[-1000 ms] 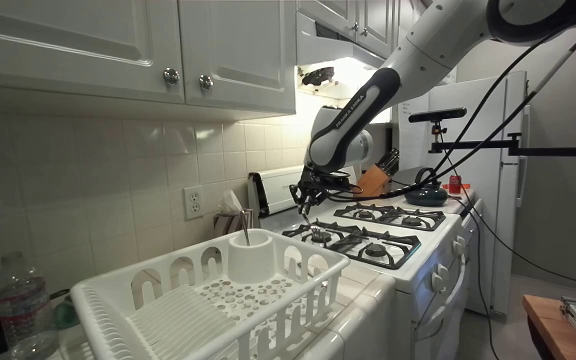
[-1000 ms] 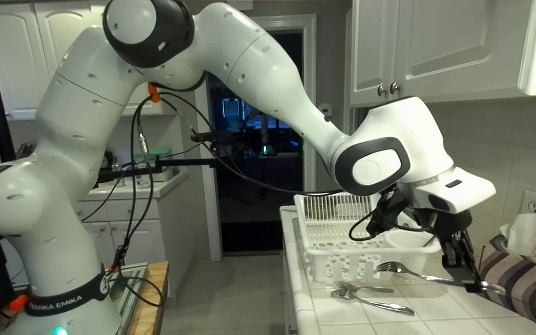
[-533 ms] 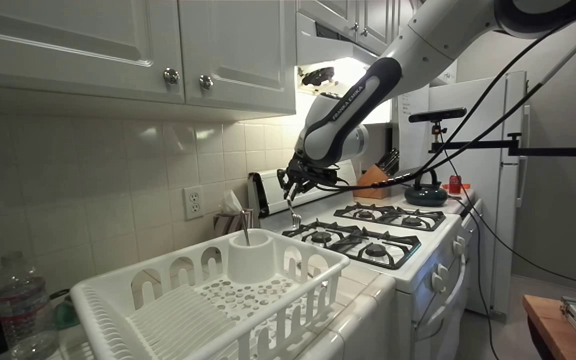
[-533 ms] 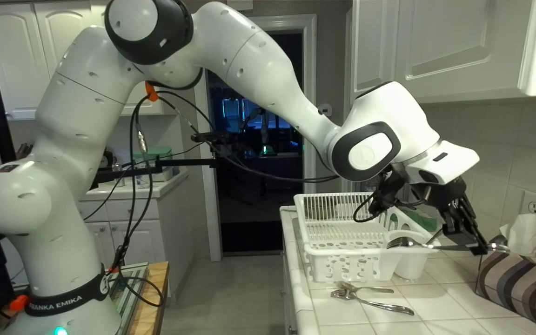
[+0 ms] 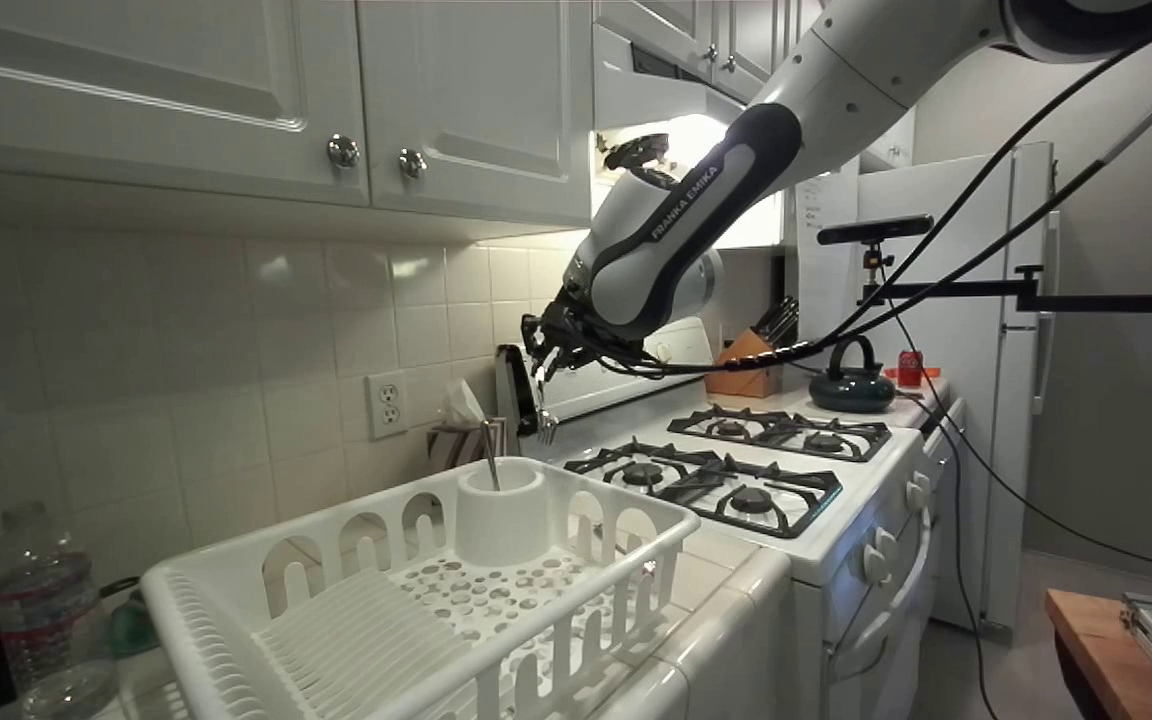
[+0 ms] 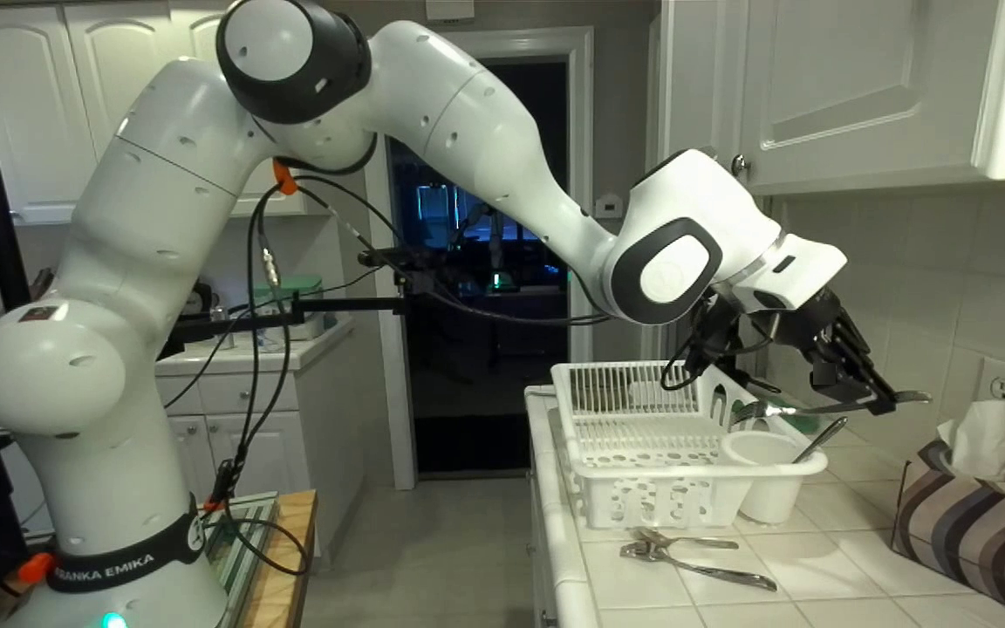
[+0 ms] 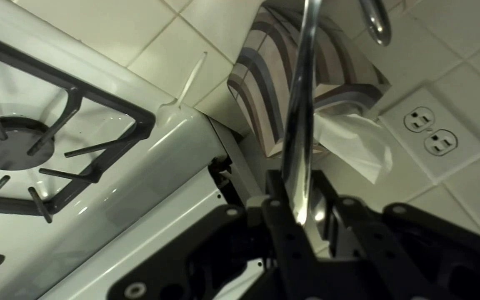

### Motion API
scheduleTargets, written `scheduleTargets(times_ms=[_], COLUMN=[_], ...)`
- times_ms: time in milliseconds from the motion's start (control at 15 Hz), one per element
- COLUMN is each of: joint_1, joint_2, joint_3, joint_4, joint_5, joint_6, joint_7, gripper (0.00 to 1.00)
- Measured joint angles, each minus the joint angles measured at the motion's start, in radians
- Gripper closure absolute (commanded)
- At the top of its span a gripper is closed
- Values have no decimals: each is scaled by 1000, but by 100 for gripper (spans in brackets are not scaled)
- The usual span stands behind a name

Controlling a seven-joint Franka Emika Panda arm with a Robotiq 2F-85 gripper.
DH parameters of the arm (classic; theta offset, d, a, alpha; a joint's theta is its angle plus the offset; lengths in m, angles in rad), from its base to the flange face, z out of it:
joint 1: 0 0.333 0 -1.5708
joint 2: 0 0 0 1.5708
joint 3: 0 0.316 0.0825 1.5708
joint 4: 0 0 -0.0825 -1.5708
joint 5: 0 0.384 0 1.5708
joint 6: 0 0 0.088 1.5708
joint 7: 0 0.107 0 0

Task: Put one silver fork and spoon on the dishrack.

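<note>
Jaws clamped w/ fork btwn, tines out 1 side, hdl end opp.

The rectangular plastic dishrack and its round cylindrical utensil cup are plain white, while the metal fork in the black jointed gripper and the slim metal utensils on the off-white tiled counter are silver. At right in an exterior view, the boxy tissue box has wavy stripes of brown, slate grey and beige beneath a white tissue. On the far side of the white stove with black grates, the wooden knife block is orange-brown, the rounded kettle dark teal, the cylindrical can red.
</note>
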Motion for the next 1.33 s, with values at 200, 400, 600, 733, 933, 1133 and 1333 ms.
scheduleTargets(times_ms=[200,400,600,733,933,1133,1333], joint_1=[75,137,179,205,237,265,297], joint_2=[34,82,125,151,185,220,258], joint_3=[-72,-140,-186,-212,-244,-274,-311], joint_4=[0,1,2,3,10,26,40], joint_5=[0,1,1,2,7,10,11], joint_6=[58,95,115,130,153,168,181], joint_7=[35,64,84,97,120,151,178], gripper=[95,95,95,95,95,95,95])
